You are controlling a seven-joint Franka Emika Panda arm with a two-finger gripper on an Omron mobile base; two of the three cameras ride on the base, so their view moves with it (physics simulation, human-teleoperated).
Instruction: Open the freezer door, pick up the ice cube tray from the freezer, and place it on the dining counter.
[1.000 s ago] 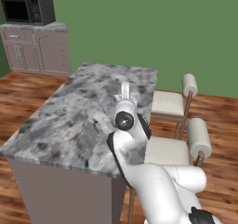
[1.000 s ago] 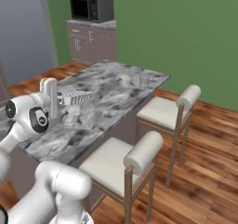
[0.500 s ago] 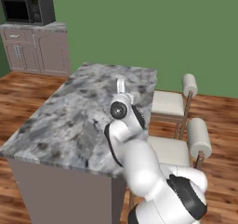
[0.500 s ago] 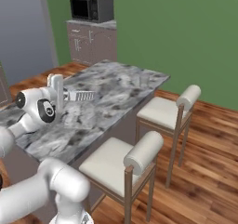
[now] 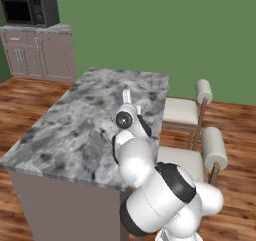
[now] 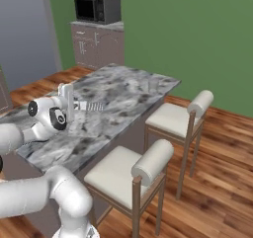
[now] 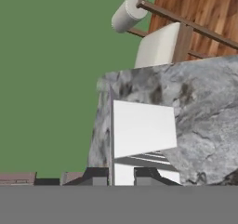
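— Hand view first: how is the tool (image 7: 122,175) seen?
— It is seen clamped on the ice cube tray (image 7: 142,131), whose white underside is turned toward the camera, with the fingers close together at its near edge.
— Where is the tray held?
— It is held over the marbled surface (image 6: 123,91), roughly mid-top, as seen in the right base view (image 6: 91,105).
— What is found around it?
— Two white-cushioned stools (image 6: 170,118) are set along the surface's side, and a microwave (image 5: 27,11) is seen on cabinets well beyond.
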